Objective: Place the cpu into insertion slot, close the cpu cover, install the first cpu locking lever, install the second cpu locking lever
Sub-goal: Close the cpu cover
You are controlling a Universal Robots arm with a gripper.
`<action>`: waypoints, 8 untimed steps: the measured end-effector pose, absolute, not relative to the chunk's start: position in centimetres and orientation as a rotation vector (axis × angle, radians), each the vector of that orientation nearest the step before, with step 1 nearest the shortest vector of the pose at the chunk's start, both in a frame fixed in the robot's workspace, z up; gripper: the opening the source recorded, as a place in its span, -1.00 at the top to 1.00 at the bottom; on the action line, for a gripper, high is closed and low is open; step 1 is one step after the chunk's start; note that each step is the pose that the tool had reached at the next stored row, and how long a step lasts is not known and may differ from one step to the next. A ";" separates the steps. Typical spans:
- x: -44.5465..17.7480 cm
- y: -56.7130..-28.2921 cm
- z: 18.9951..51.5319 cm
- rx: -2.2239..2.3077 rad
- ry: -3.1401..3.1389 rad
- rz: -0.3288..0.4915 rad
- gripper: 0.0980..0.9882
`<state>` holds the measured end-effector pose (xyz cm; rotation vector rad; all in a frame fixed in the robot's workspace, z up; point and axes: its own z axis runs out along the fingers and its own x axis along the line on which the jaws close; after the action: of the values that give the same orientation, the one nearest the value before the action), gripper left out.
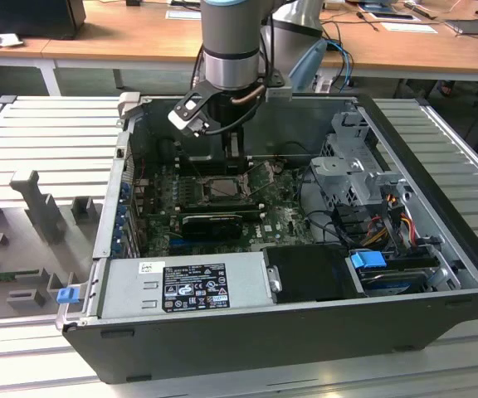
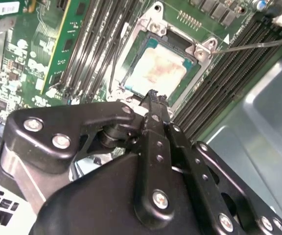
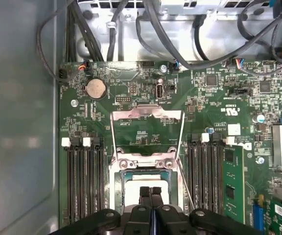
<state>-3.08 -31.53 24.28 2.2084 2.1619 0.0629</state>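
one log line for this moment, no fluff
cpu: in insertion slot | cpu cover: open, swung back | locking lever: not latched | pincer: shut, at cpu edge

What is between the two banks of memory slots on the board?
The insertion slot with the cpu in it, under the gripper, in the first wrist view.
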 end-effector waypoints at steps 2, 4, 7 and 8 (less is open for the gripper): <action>-3.0 -31.5 24.6 2.209 2.162 0.063 0.98; -2.9 -31.5 24.6 2.208 2.162 0.063 0.98; -2.4 -31.5 24.6 2.209 2.162 0.063 0.98; -2.3 -31.5 24.6 2.208 2.162 0.063 0.98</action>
<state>-2.31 -31.45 24.58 2.2085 2.1618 0.0628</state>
